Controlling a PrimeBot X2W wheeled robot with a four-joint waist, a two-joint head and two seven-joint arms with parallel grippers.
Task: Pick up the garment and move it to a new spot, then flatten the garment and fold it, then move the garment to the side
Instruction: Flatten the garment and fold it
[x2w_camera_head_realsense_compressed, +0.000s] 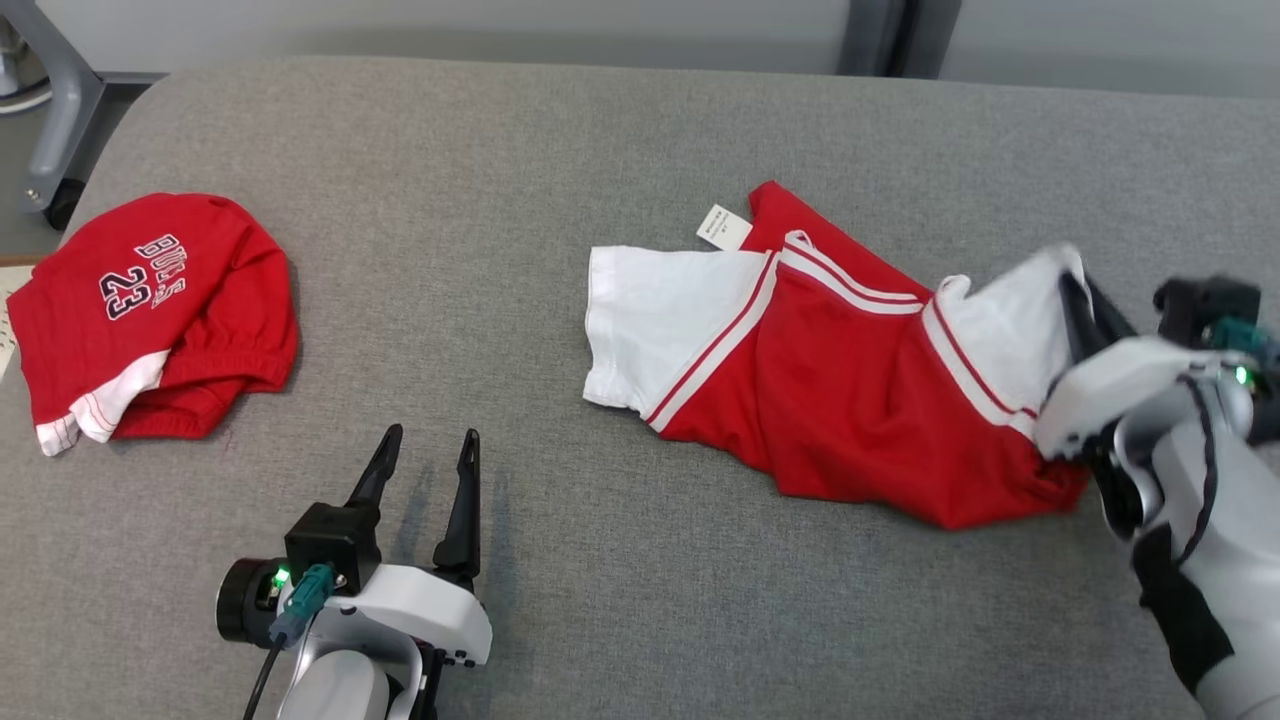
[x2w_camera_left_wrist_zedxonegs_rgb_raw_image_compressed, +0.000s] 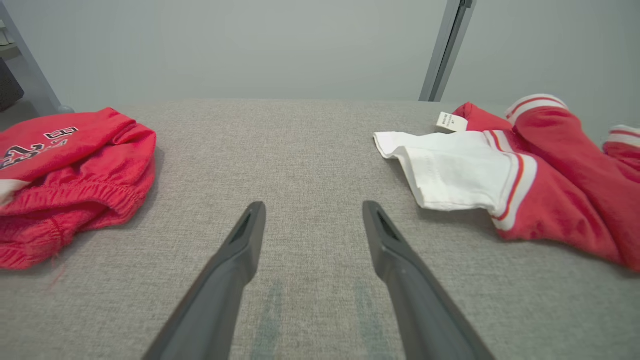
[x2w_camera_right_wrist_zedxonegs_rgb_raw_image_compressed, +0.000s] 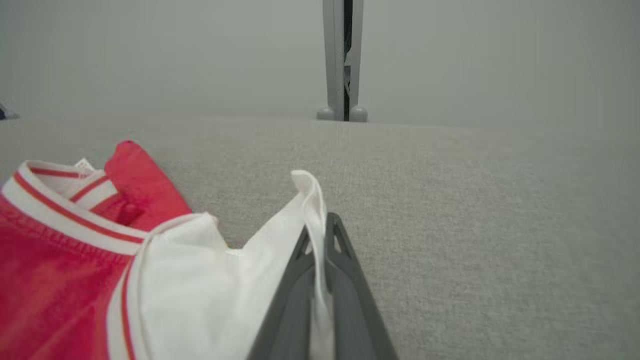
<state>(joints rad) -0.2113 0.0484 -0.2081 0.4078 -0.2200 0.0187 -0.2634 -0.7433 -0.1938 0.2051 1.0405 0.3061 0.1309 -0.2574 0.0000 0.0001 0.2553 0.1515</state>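
Head view gives me the grey padded table (x2w_camera_head_realsense_compressed: 600, 130) first, wide and flat, with room to spread cloth, which I take to be why the work is done here. On its right half lies the shirt (x2w_camera_head_realsense_compressed: 840, 400), red with white sleeves and striped trim. It is rumpled and twisted rather than flat, so I judge it needs lifting and laying out afresh before any fold. Well apart from it, at the table's left edge, sits a bundle of red shorts (x2w_camera_head_realsense_compressed: 150, 310) with a number printed on them. They look set aside there, out of my way.

My right gripper (x2w_camera_head_realsense_compressed: 1078, 284) is at the shirt's right end. In the right wrist view its fingers (x2w_camera_right_wrist_zedxonegs_rgb_raw_image_compressed: 352, 290) are pressed together on the white sleeve (x2w_camera_right_wrist_zedxonegs_rgb_raw_image_compressed: 200, 290), with a thin flap of cloth standing up between the tips. I pinch this edge because it is a corner the whole shirt can be lifted by.

My left gripper (x2w_camera_head_realsense_compressed: 431, 438) hovers over bare table between the two garments, fingers spread wide and holding nothing. I judge it is ready to take the far sleeve (x2w_camera_head_realsense_compressed: 660, 320).

Smallest, a white tag (x2w_camera_head_realsense_compressed: 723, 227) pokes out beside the collar end.
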